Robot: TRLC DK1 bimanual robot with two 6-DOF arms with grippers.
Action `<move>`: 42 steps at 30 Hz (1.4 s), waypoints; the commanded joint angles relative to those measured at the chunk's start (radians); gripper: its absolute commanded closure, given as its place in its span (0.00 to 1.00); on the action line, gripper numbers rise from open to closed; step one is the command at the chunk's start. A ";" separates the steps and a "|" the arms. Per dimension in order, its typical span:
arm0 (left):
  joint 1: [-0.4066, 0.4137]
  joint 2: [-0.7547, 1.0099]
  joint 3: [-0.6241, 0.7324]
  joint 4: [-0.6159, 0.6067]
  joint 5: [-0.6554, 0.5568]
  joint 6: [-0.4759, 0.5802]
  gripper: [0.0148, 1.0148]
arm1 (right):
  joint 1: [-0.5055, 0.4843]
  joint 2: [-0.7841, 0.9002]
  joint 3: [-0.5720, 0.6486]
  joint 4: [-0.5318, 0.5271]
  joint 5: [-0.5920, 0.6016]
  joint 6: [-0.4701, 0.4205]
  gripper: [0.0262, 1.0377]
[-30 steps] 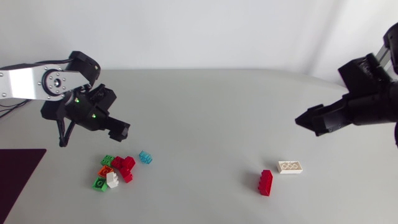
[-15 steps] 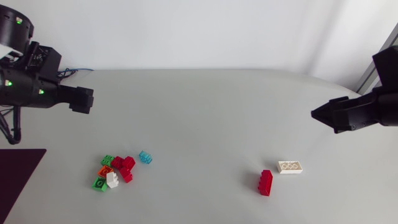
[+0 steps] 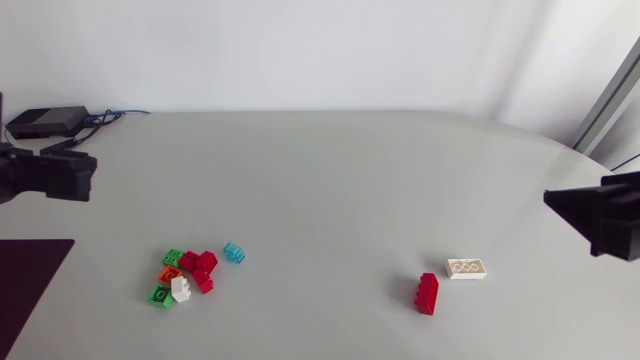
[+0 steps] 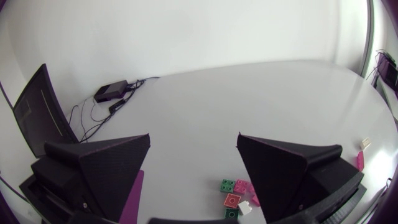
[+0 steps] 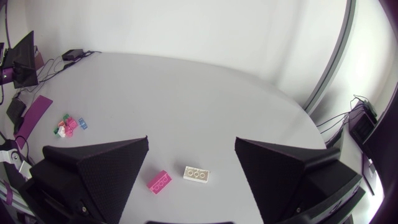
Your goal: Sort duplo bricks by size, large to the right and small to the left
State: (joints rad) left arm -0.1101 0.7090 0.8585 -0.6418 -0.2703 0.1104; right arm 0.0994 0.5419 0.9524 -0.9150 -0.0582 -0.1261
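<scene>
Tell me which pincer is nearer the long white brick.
Right. The right pincer is just right of the long white brick; the left pincer is far across, beyond the pile of small bricks.

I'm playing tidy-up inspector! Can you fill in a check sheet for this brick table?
Surface: pale grey table, no spills seen.
Job's things: small bricks heaped at left, a cyan brick beside them; red brick and white brick at right.
Clutter: dark mat at left edge.
Grippers: left gripper and right gripper open, empty, at the table's sides.
Cables: black box with cables at far left corner.
Surroundings: white wall behind, monitor at left.
</scene>
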 commanded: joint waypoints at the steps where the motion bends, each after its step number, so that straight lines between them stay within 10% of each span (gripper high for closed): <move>1: 0.007 -0.095 -0.058 0.018 -0.012 -0.012 0.04 | 0.003 -0.066 -0.047 -0.012 0.009 0.017 0.04; 30: 0.104 -0.726 -0.306 0.122 -0.029 0.031 0.04 | -0.015 -0.551 -0.159 -0.045 -0.005 -0.021 0.04; 42: 0.018 -0.724 -0.529 0.482 0.000 0.129 0.03 | -0.023 -0.550 -0.415 0.406 0.052 -0.102 0.04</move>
State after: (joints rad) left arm -0.0742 0.0063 0.3885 -0.1982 -0.2729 0.2131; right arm 0.0849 0.0025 0.5869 -0.5591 -0.0200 -0.1963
